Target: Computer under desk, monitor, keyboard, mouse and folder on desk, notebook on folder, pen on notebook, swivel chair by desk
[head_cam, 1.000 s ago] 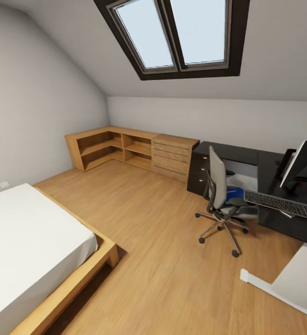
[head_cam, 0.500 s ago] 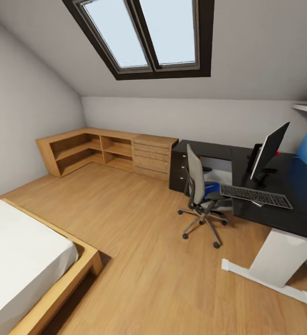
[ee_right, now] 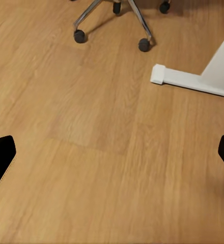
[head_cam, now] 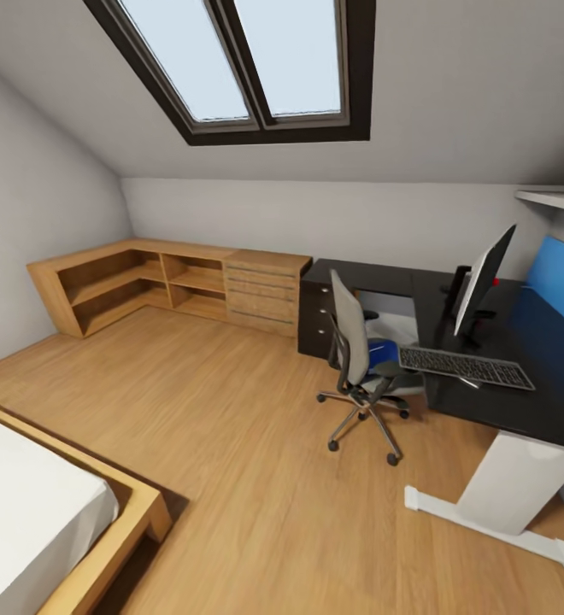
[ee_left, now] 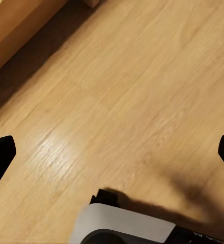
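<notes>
The bedroom's wood plank floor is spread wide below the dark-framed skylight. The black L-shaped desk is set at the right, the monitor standing on it with the keyboard laid just in front. The swivel chair is parked beside the desk, the blue folder seen on its seat. The left gripper and right gripper are both spread wide over bare floor, nothing held.
</notes>
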### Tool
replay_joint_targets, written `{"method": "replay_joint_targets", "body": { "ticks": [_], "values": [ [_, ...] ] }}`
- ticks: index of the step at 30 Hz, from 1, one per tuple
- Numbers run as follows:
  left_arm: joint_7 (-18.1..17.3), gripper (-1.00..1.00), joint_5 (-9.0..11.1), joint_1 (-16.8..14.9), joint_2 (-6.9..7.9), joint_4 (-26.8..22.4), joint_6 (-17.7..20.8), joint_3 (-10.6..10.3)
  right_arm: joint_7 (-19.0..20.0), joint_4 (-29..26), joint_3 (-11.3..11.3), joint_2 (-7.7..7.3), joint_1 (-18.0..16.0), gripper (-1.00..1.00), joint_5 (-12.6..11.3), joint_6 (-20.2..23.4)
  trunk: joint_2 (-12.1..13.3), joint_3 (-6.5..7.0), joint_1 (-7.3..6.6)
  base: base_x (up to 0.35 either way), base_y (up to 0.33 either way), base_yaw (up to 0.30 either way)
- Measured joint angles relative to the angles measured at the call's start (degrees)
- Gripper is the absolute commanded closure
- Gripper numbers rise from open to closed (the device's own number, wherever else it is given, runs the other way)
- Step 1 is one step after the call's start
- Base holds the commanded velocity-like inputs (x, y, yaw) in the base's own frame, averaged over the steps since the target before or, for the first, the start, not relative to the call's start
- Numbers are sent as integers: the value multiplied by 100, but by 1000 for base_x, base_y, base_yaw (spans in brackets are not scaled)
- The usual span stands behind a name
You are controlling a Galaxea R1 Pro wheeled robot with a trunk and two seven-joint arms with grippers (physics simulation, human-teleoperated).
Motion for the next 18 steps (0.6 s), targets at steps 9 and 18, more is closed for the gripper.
{"method": "replay_joint_targets", "body": {
  "ticks": [9, 18],
  "values": [
    [0, -100, 0, 0, -4, 0, 0, 0, -3, 8, 1, 2, 0, -100, 0, -1, 0, 0, 0, 327, 81, -2],
    [-22, -100, 9, 0, -229, -28, 1, -81, 6, 194, 116, 132, -3, -100, 118, 6, 0, 0, 3, 37, 8, 0]
  ]
}}
